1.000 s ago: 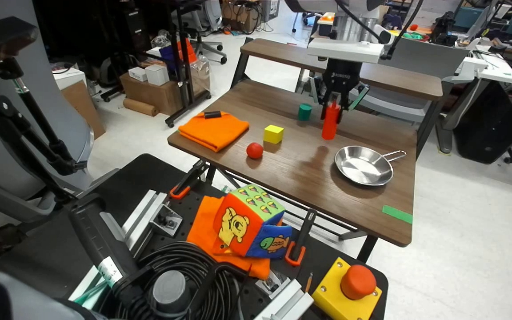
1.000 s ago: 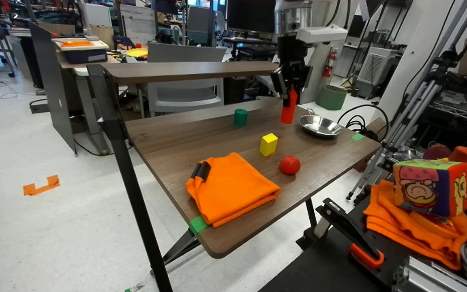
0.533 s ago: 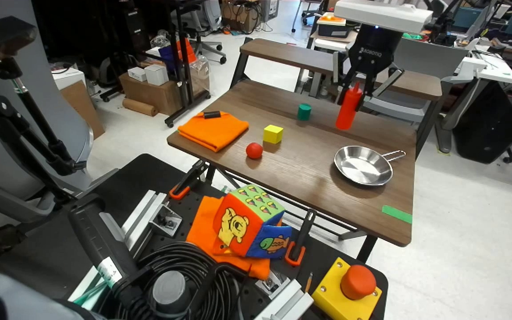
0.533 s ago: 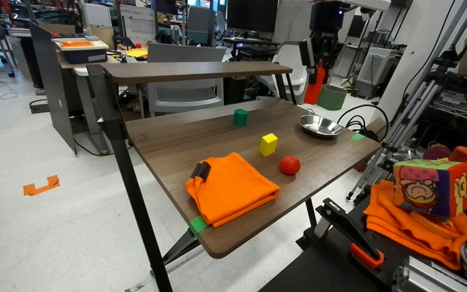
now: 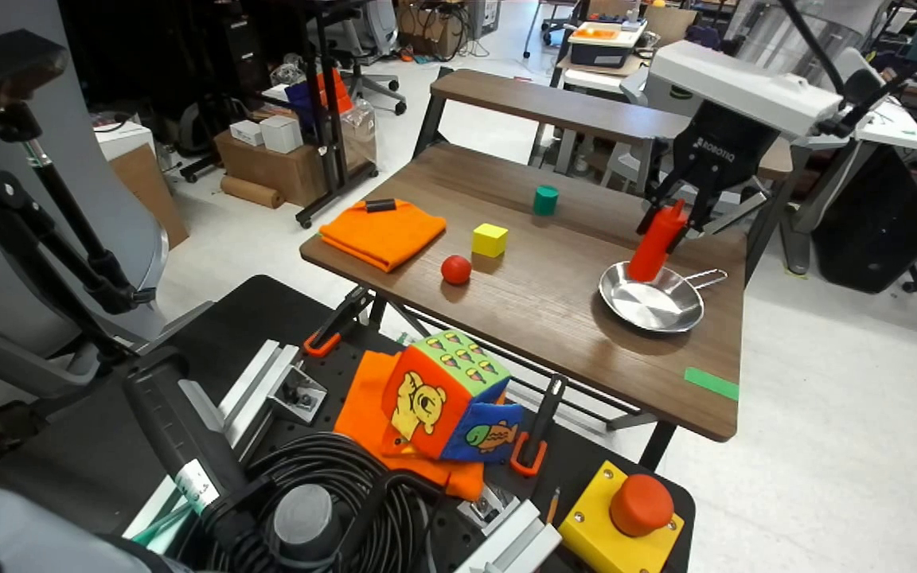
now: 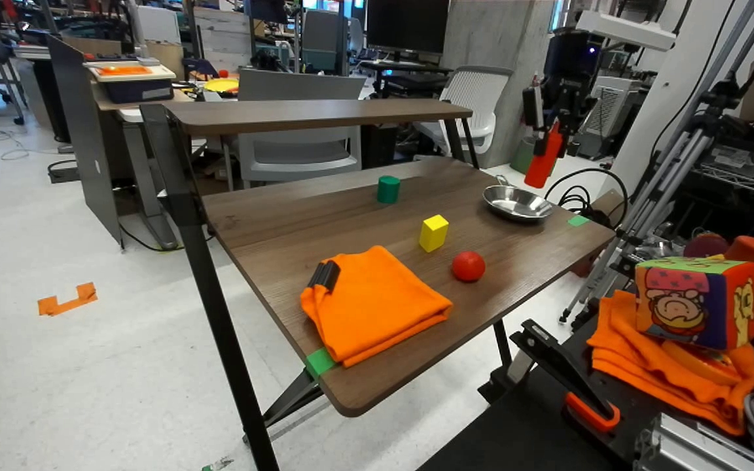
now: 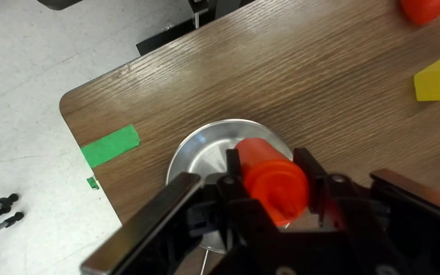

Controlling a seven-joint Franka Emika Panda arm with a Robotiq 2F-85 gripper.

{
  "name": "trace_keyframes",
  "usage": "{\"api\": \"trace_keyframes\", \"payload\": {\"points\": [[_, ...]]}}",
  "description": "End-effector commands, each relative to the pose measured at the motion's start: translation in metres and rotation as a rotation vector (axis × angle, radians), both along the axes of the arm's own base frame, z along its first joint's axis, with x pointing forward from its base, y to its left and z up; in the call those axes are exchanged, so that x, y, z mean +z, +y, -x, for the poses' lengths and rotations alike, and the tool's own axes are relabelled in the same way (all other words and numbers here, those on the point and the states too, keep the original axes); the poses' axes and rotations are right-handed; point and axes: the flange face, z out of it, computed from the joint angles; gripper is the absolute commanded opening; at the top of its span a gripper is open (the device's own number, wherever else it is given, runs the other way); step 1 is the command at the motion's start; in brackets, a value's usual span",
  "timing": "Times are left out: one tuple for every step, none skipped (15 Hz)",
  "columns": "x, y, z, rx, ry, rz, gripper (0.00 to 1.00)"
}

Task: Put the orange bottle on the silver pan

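The bottle [image 5: 657, 243] hangs above the pan [image 5: 656, 307], which sits on the table [image 5: 542, 267].

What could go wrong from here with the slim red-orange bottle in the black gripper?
Two risks, in my judgement. The slim red-orange bottle is tilted in the black gripper in both exterior views; released at that slant, it might topple. Its base also appears off-centre over the round shallow silver metal pan in the wrist view, so lowering it from here could strike the pan's edge and shove it.
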Motion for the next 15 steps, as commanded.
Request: {"api": "trace_keyframes", "payload": {"points": [[-0.015, -0.017, -0.001, -0.073, -0.039, -0.014, 0.13], [-0.020, -0.020, -0.003, -0.090, -0.046, -0.014, 0.13], [-0.026, -0.023, -0.004, -0.109, -0.047, -0.011, 0.13], [-0.031, -0.024, -0.005, -0.117, -0.046, -0.013, 0.13], [-0.036, -0.026, -0.006, -0.127, -0.042, -0.006, 0.13], [-0.041, -0.026, -0.008, -0.137, -0.040, -0.004, 0.13], [-0.046, -0.026, -0.011, -0.147, -0.034, 0.002, 0.13], [-0.050, -0.026, -0.013, -0.156, -0.034, 0.006, 0.13], [-0.053, -0.027, -0.016, -0.160, -0.035, 0.011, 0.13], [-0.056, -0.029, -0.019, -0.164, -0.039, 0.020, 0.13], [-0.059, -0.029, -0.021, -0.168, -0.039, 0.025, 0.13], [-0.062, -0.029, -0.024, -0.169, -0.043, 0.030, 0.13], [-0.064, -0.029, -0.026, -0.172, -0.048, 0.033, 0.13], [-0.066, -0.029, -0.029, -0.172, -0.054, 0.038, 0.13], [-0.068, -0.028, -0.031, -0.172, -0.053, 0.039, 0.13]]}}
